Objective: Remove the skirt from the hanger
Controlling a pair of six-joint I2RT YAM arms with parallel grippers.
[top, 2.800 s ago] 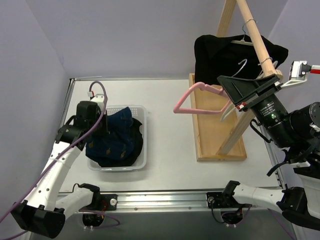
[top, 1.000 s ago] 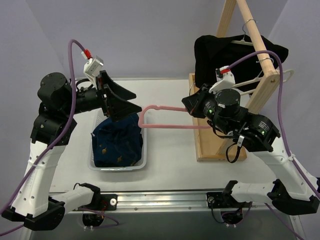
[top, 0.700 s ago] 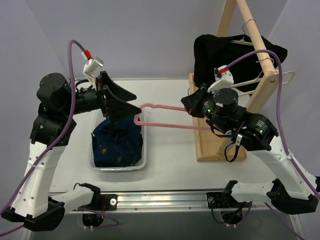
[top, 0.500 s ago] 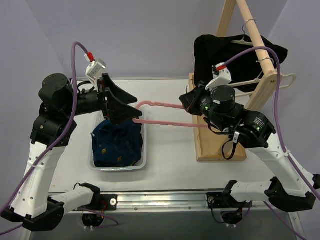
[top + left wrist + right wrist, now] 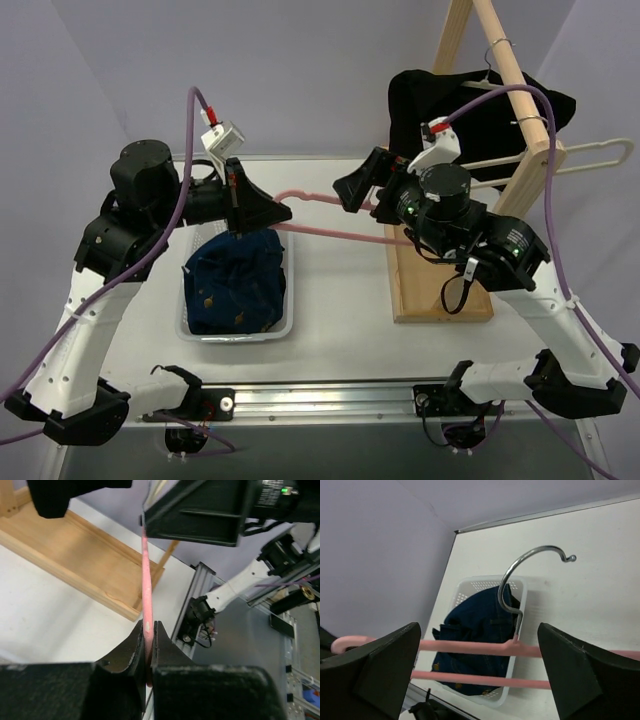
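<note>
A pink hanger (image 5: 330, 232) is held level above the table between the two arms. My left gripper (image 5: 280, 212) is shut on its left end; in the left wrist view the pink bar (image 5: 145, 570) is pinched between the jaws (image 5: 149, 625). My right gripper (image 5: 350, 195) is open around the hanger's middle. Both pink bars (image 5: 470, 647) and the metal hook (image 5: 520, 565) lie between its spread fingers, untouched. A bare cream hanger (image 5: 590, 152) hangs on the rack at the right. The skirt is in the white basket.
A white basket (image 5: 288, 300) on the left of the table holds a blue denim garment (image 5: 238, 285). A wooden rack (image 5: 430, 260) stands at the right, with a black garment (image 5: 440, 100) draped on its sloping rail (image 5: 510, 60).
My left gripper has shut on the pink hanger's left end. My right gripper has opened and let go of it. Both arms shifted a lot, and the cream hanger swung out to the right.
</note>
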